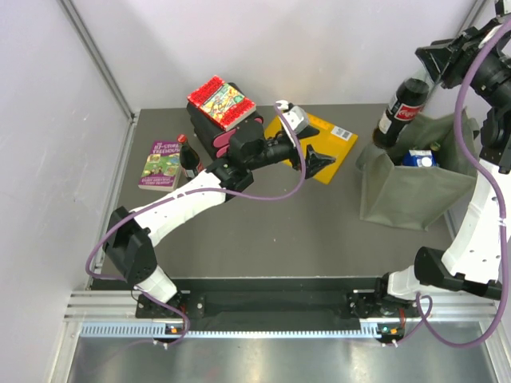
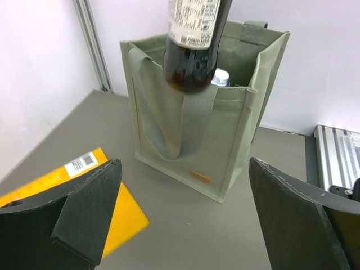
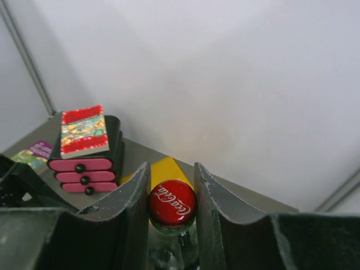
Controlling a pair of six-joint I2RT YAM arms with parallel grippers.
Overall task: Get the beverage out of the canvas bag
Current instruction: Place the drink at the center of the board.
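Midway through the lift-out: gripping the Coca-Cola bottle (image 1: 402, 112) under its red cap with the right gripper (image 3: 172, 171), base up at the canvas bag's (image 1: 407, 195) left rim, seemingly clear. Nothing in the left gripper (image 1: 307, 136), spread wide over the yellow folder (image 1: 339, 136). Next: carry sideways, close the left gripper on it, then let go with the right.

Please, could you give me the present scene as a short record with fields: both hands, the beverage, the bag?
right hand: shut on the cola bottle, at its red-capped neck
cola bottle: upright, held up, its base near the canvas bag rim
canvas bag: standing open, a white-capped bottle inside
left hand: open, empty, above the yellow folder, facing the bag
task state: bottle not yet set down
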